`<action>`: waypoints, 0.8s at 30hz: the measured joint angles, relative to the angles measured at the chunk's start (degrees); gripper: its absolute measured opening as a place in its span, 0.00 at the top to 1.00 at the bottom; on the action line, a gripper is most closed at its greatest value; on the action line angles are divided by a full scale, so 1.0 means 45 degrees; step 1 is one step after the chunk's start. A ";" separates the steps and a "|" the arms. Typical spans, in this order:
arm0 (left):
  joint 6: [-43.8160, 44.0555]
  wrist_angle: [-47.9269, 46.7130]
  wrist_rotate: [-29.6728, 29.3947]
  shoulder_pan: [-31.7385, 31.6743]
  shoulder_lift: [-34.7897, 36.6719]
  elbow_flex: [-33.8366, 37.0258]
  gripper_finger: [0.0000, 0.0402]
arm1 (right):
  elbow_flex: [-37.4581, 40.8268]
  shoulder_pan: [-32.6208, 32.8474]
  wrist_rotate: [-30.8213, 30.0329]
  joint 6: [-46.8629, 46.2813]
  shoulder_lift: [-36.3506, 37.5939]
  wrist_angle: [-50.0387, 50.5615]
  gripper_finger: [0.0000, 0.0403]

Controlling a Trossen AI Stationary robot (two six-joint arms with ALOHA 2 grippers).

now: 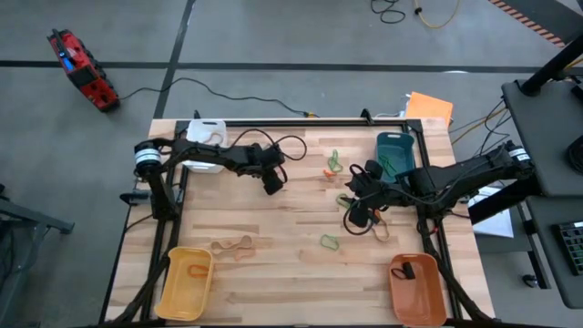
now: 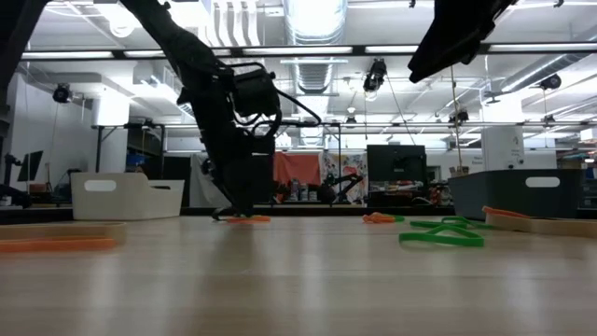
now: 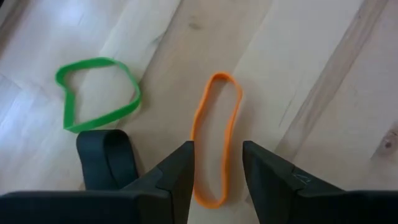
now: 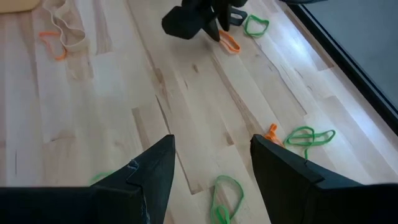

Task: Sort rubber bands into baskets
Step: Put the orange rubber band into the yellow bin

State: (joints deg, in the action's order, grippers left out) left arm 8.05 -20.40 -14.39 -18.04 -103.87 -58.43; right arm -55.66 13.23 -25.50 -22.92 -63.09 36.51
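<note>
An orange rubber band [image 3: 216, 137] lies flat on the wooden table. My left gripper [image 3: 217, 177] is open and low over it, one finger on each side of the band's near end. A green band [image 3: 99, 93] and a broad black band [image 3: 106, 158] lie beside it. From above, my left gripper [image 1: 273, 179] is at the table's middle, far half. My right gripper [image 4: 211, 165] hangs open and empty above the table [image 1: 360, 196]. The white [image 1: 205, 144], teal [image 1: 396, 150], yellow [image 1: 187, 282] and orange [image 1: 417, 290] baskets stand at the corners. My left gripper's fingers [image 3: 180, 171] come steeply from above and stand astride the orange band's near end [image 3: 208, 198], along its length. The band lies flat on the table. Whether a finger touches it, I cannot tell.
More bands lie loose: green ones [image 1: 334, 162] [image 1: 330, 241], tan and orange ones [image 1: 235, 246] near the yellow basket, a tan one [image 1: 378, 228] under my right arm. An orange band [image 1: 199, 271] lies in the yellow basket. Bare wood lies in the near middle.
</note>
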 joint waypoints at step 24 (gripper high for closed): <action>-0.0291 0.0643 0.0010 0.0010 -0.0700 -0.0034 0.97 | 0.0000 -0.0005 0.0000 -0.0010 0.0000 -0.0282 0.51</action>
State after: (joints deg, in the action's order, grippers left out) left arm 6.74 -17.51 -14.35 -18.00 -107.02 -58.59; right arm -55.66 13.21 -25.50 -22.96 -63.09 35.24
